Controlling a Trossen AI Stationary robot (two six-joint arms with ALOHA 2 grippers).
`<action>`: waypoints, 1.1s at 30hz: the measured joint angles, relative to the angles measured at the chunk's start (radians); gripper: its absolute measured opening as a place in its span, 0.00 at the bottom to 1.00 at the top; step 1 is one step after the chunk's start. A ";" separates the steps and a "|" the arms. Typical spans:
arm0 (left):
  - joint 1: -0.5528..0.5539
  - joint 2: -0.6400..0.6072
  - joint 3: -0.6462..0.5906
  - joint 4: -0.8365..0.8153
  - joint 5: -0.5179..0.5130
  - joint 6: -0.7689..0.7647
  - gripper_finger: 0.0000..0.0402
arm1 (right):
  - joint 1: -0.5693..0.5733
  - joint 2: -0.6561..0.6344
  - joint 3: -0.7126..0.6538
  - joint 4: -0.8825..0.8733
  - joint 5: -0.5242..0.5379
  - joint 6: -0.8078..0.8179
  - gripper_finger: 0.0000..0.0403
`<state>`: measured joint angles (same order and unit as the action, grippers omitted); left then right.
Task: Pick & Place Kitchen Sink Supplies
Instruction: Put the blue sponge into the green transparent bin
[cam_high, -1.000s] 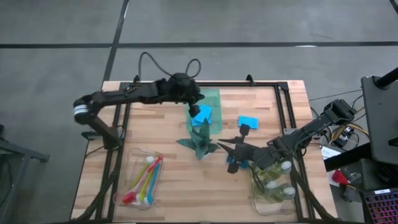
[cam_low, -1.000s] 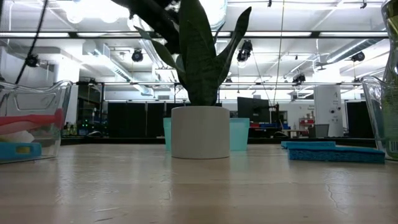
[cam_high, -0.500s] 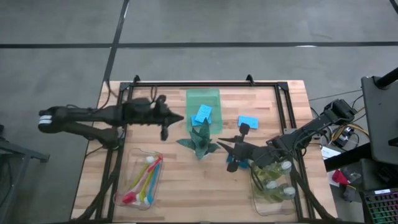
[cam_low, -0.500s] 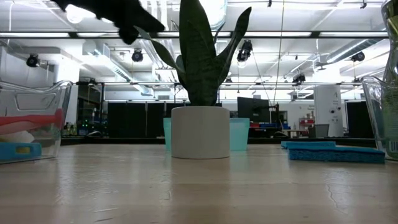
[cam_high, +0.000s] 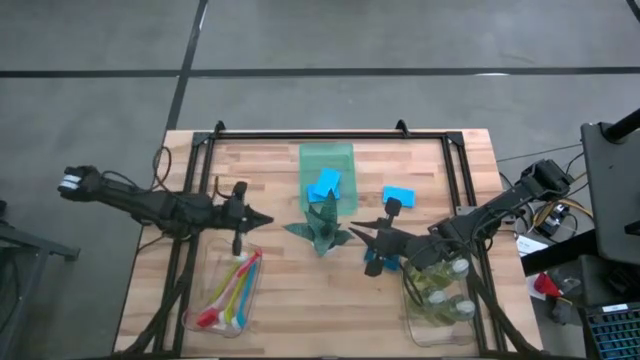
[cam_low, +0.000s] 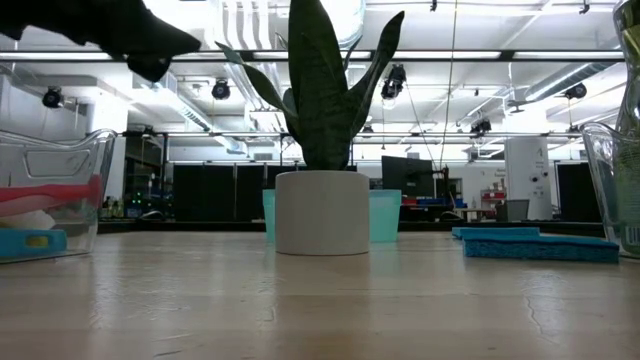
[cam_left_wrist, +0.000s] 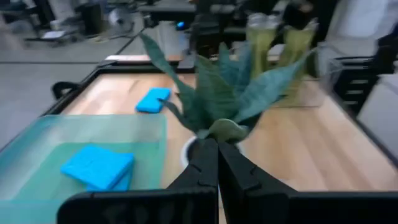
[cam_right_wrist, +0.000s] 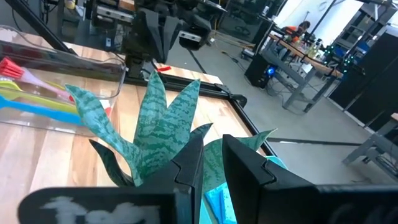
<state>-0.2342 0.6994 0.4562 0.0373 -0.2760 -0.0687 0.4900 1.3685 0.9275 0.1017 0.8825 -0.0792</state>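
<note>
Two blue sponges (cam_high: 324, 183) lie in the translucent green tray (cam_high: 326, 156), also shown in the left wrist view (cam_left_wrist: 96, 167). A third sponge (cam_high: 398, 195) lies flat on the table right of the tray. A fourth (cam_high: 373, 267) lies on the table under my right arm. Soap bottles (cam_high: 440, 300) stand in the clear bin at the near right. Red, yellow and blue brushes (cam_high: 232, 288) lie in the clear bin at the near left. My left gripper (cam_high: 266, 219) is shut and empty, left of the plant (cam_high: 322, 225). My right gripper (cam_high: 354, 232) is slightly open and empty, right of the plant.
The spiky plant in its white pot (cam_low: 322, 212) stands mid-table between the two grippers. A black frame (cam_high: 320, 134) runs along the table's far edge and sides. Bare wood lies at the table's near middle (cam_high: 320, 310).
My left gripper has left the place over the green tray and gone toward the table's left and near edges. It now points level toward the plant, over the brush bin's far end. The two sponges stay in the tray. My right arm has kept still.
</note>
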 joint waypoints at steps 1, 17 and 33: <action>0.000 -0.023 -0.013 0.002 0.016 0.006 0.00 | 0.000 0.000 0.000 0.000 0.000 -0.002 0.14; 0.004 -0.425 -0.225 -0.012 0.093 0.015 0.00 | -0.005 0.000 -0.001 -0.016 0.000 0.021 0.14; 0.005 -0.652 -0.356 -0.043 0.127 -0.006 0.00 | -0.006 0.000 -0.001 -0.016 0.000 0.021 0.14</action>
<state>-0.2295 0.0474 0.1002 -0.0059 -0.1488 -0.0749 0.4835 1.3685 0.9263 0.0853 0.8829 -0.0585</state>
